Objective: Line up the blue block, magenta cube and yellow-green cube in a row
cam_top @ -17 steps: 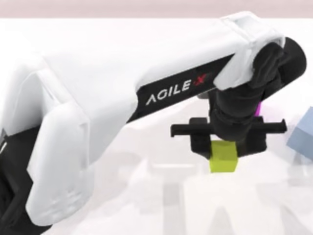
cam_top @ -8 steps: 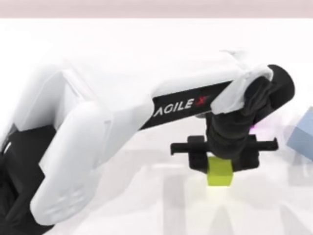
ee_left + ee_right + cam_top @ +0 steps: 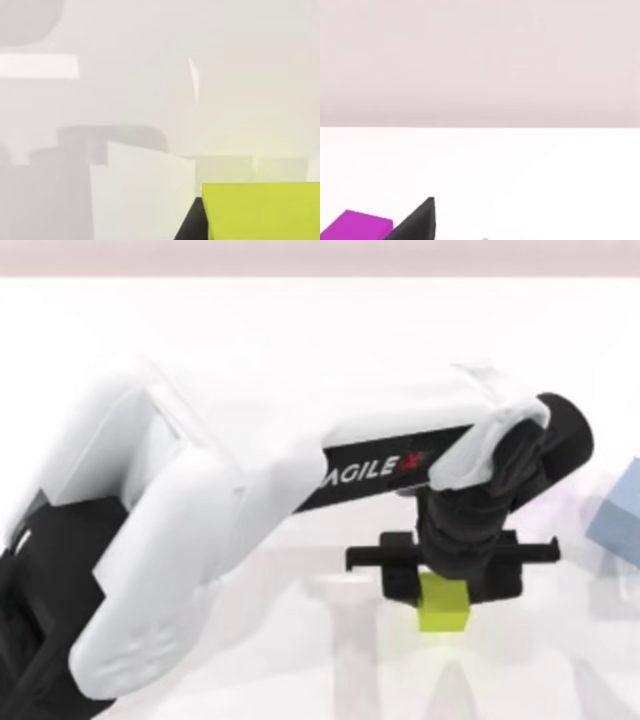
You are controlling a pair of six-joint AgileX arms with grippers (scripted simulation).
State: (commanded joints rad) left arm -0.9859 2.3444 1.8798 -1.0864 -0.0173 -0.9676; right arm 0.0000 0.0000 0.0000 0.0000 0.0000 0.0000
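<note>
Now left gripper (image 3: 437, 592) clamps yellow-green cube (image 3: 445, 605) — blue block (image 3: 618, 516) right

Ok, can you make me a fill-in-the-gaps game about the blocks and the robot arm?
1. The yellow-green cube is held by the ___ gripper.
2. The blue block sits at the top view's ___ edge.
3. The magenta cube shows in the ___ wrist view.
Missing words: left, right, right.
</note>
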